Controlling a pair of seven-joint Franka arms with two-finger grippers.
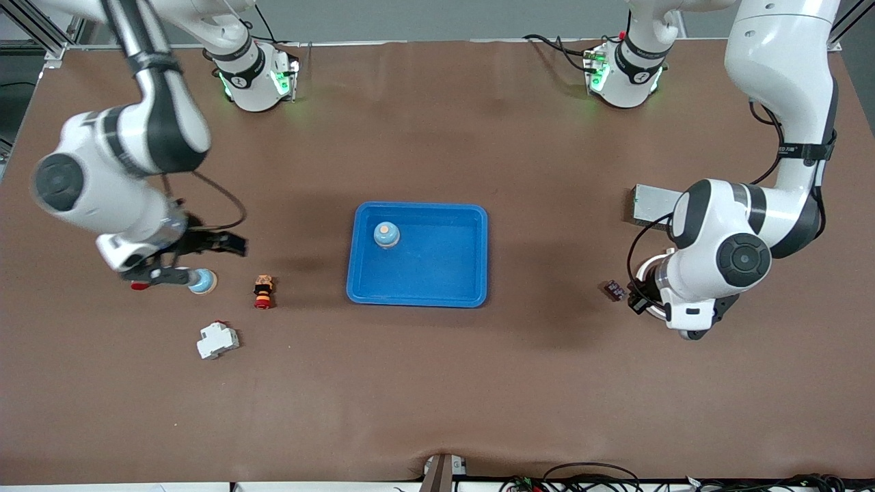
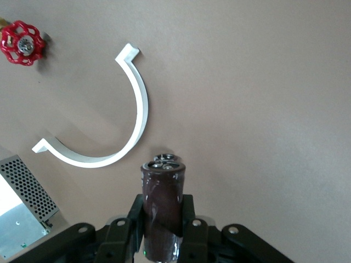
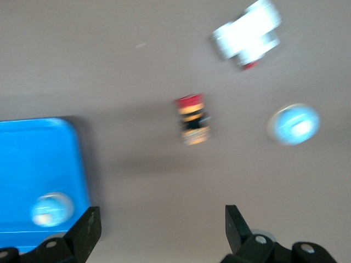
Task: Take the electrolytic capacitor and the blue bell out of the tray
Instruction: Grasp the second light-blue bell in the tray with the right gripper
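A dark brown capacitor (image 2: 163, 208) is clamped upright between the shut jaws of my left gripper (image 2: 163, 230). In the front view that gripper (image 1: 632, 298) holds the capacitor (image 1: 613, 290) well above the table toward the left arm's end. A blue bell (image 1: 386, 234) stands in the blue tray (image 1: 465, 287). A second blue bell (image 1: 202, 281) sits on the table toward the right arm's end. My right gripper (image 1: 219, 242) hangs open and empty over the table beside that bell. The right wrist view shows its spread fingers (image 3: 88, 230), the loose bell (image 3: 294, 124) and the tray's bell (image 3: 51, 209).
A red, yellow and black push button (image 1: 263, 292) and a white breaker (image 1: 217, 339) lie near the loose bell. A white C-shaped clamp (image 2: 129, 120), a red valve wheel (image 2: 22, 43) and a perforated metal box (image 1: 653, 205) lie by the left gripper.
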